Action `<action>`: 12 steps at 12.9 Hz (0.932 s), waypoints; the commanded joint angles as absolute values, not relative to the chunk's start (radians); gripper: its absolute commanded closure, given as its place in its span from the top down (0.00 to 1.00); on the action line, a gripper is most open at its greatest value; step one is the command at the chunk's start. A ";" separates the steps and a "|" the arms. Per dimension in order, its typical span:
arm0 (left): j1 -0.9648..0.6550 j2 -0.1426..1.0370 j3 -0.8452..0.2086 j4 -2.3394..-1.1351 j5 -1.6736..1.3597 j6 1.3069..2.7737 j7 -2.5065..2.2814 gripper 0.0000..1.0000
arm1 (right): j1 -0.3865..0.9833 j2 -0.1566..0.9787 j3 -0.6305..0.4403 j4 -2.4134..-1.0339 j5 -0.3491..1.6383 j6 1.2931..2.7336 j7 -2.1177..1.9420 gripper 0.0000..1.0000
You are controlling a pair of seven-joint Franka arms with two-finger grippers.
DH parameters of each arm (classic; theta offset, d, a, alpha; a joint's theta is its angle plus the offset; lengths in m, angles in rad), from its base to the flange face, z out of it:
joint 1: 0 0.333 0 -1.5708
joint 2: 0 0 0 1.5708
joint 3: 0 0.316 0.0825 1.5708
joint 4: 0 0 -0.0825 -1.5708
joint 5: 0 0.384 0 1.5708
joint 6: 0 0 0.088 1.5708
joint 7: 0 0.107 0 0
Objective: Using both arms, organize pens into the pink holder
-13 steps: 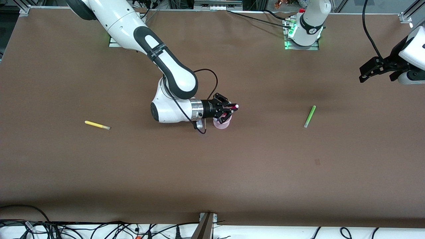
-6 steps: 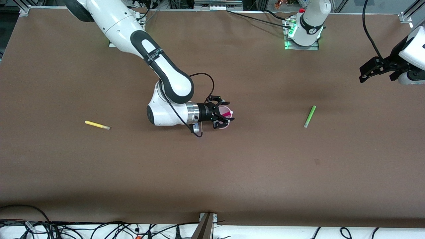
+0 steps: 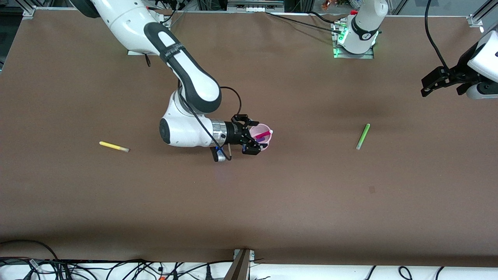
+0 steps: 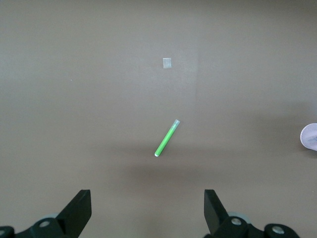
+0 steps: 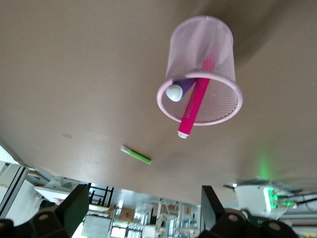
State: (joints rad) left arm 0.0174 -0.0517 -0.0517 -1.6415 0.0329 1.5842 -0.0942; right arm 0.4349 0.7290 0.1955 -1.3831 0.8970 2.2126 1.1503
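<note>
Pink mesh holder (image 5: 200, 69) at upper right of frame, standing on brown table (image 5: 74, 74), open rim toward camera. Magenta pen (image 5: 195, 105) leans inside, white tip past rim. Dark purple pen (image 5: 179, 89) beside it, pale cap at rim. Green pen (image 5: 135, 155) lies apart on table, lower centre. Right gripper (image 5: 141, 210) fingers spread wide along bottom edge, nothing between them.

- A robotics lab, not a home.
- Two white arms are bolted to base plates (image 3: 353, 51) on a wide brown worktop (image 3: 249, 202).
- Aluminium framing (image 3: 477, 17) edges the worktop.
- Loose cables (image 3: 97, 268) tangle along the edge nearest the front camera.
- A green status light glows at one base.
</note>
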 commanded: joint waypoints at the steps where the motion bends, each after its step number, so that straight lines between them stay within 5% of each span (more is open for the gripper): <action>1: 0.023 -0.064 -0.052 -1.649 0.026 1.571 -0.087 1.00 | 0.431 0.643 0.134 -1.404 0.821 2.114 1.076 1.00; 8: 0.023 -0.064 -0.049 -1.647 0.026 1.572 -0.087 1.00 | 0.433 0.447 -0.121 -1.420 0.629 1.723 0.711 1.00; 12: 0.023 -0.064 -0.049 -1.647 0.026 1.572 -0.087 1.00 | 0.434 0.269 -0.202 -1.518 0.461 1.623 0.487 1.00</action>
